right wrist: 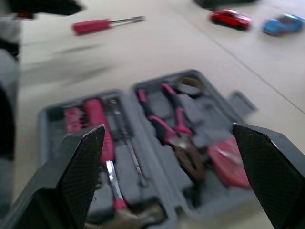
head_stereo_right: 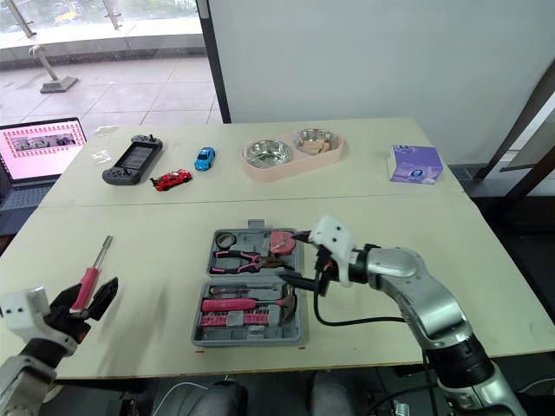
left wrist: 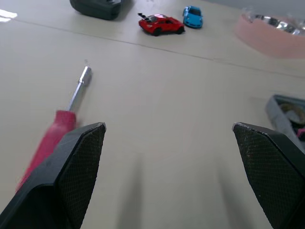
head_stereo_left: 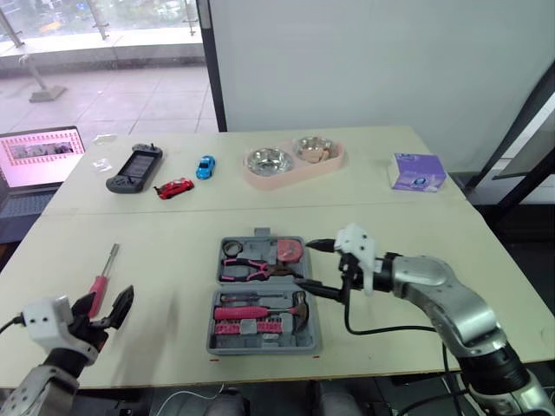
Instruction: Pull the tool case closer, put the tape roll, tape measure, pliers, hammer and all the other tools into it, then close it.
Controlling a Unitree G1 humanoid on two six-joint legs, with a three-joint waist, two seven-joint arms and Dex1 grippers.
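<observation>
- Tool case (head_stereo_left: 264,348), grey, lies open on the desk (head_stereo_left: 156,251), near the front edge and about midway across.
- Far half of the case holds a dark tape roll (head_stereo_left: 231,248) in its left corner, pink-handled pliers (head_stereo_left: 251,270) lying crosswise, and a pink tape measure (head_stereo_left: 289,251) on the right.
- Near half holds a hammer (head_stereo_left: 260,310) with a pink handle, its head to the right, and a row of pink bits (head_stereo_left: 247,327) along the front.
- Red-handled screwdriver (head_stereo_left: 106,269) lies outside the case, well to its left, with the metal shaft pointing away from the robot.
- Left tool (head_stereo_left: 110,303) is low over the desk with its fingers spread wide and gripping nothing. The screwdriver's handle end is right by one finger; I cannot tell if they touch.
- Right tool (head_stereo_left: 303,263) hovers at the right edge of the case, beside the tape measure and the pliers' jaws, with its fingers apart and empty.
- At the far side of the desk stand a laptop (head_stereo_left: 39,156), a handheld game console (head_stereo_left: 134,167), a red toy car (head_stereo_left: 174,187), a blue toy car (head_stereo_left: 205,166), a pink double bowl (head_stereo_left: 260,180) and a purple tissue pack (head_stereo_left: 416,171).
</observation>
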